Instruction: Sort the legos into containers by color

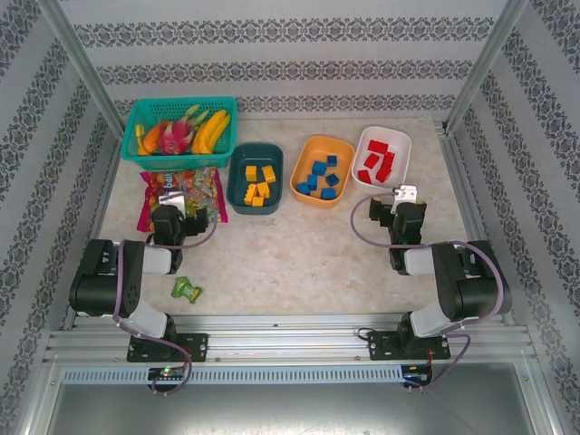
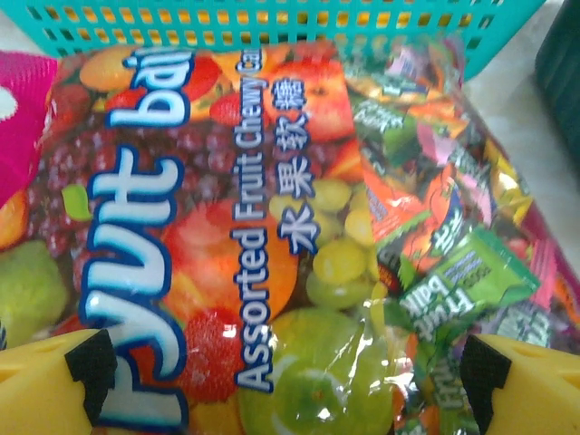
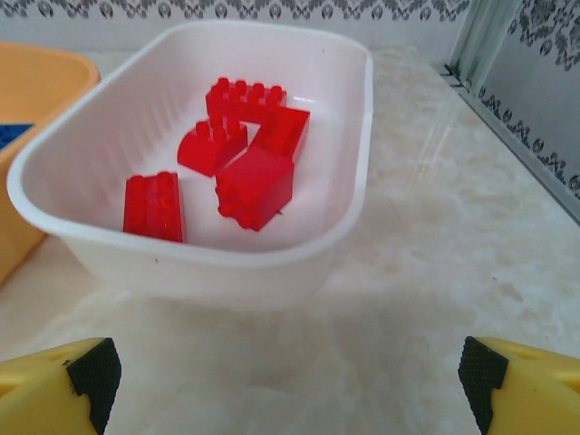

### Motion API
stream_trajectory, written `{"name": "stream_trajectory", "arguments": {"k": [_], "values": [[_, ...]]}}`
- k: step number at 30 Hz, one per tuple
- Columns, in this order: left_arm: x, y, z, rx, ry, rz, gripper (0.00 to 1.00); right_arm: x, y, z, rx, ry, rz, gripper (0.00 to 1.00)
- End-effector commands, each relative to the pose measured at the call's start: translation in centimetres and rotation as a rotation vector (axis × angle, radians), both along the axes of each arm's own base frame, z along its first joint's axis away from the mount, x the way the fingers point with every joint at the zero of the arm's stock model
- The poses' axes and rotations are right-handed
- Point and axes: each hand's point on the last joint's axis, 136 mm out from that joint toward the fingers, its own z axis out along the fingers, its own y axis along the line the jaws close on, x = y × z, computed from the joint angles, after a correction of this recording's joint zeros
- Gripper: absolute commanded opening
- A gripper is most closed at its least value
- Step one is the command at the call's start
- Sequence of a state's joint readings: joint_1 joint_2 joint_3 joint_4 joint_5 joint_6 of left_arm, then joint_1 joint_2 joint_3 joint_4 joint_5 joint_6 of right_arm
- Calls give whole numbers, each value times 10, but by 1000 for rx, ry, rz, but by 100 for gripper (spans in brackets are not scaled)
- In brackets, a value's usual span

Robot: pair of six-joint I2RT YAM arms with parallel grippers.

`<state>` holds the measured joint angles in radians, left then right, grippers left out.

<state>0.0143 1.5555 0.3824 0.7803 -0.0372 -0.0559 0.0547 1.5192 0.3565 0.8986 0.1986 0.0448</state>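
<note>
The bricks all lie in the three tubs, at about twelve o'clock from the arm bases in the top view. The yellow bricks (image 1: 260,184) are in the teal tub (image 1: 232,181), the blue bricks (image 1: 319,177) in the orange tub (image 1: 313,145), and the red bricks (image 3: 254,186) in the white tub (image 3: 208,263). Each colour looks sorted.

These bricks are probably light, stiff and hard to damage. Their smooth plastic sides are likely slippery, and the studded tops would give the fingers a poor seat. The best hold is probably across two flat opposite sides, low on the body. The red ones lie tumbled against each other, so a lone brick near the tub's wall would be easiest to reach.

The left gripper (image 2: 288,381) is spread wide and holds nothing. It hangs over the candy bag (image 2: 227,227), with the mesh basket (image 2: 272,23) at twelve o'clock; I cannot tell whether the tips touch the bag.

The right gripper (image 3: 285,376) is also spread wide and empty above bare table (image 3: 435,254), with the white tub at about eleven o'clock and apart from the tips. A green toy (image 1: 188,290) lies near the left arm.
</note>
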Motion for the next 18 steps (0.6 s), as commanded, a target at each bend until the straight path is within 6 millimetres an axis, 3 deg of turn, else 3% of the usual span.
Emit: {"name": "stream_trajectory", "arguments": {"k": [1, 6, 10, 18], "values": [[11, 1, 21, 15, -87, 3, 100, 6, 4, 15, -4, -52, 20, 98], [12, 0, 21, 20, -87, 0, 100, 6, 5, 15, 3, -50, 34, 98], [15, -13, 20, 20, -69, -77, 100, 7, 5, 15, 2, -51, 35, 98], [15, -13, 20, 20, -68, -77, 100, 9, 8, 13, 23, -40, 68, 98]]}}
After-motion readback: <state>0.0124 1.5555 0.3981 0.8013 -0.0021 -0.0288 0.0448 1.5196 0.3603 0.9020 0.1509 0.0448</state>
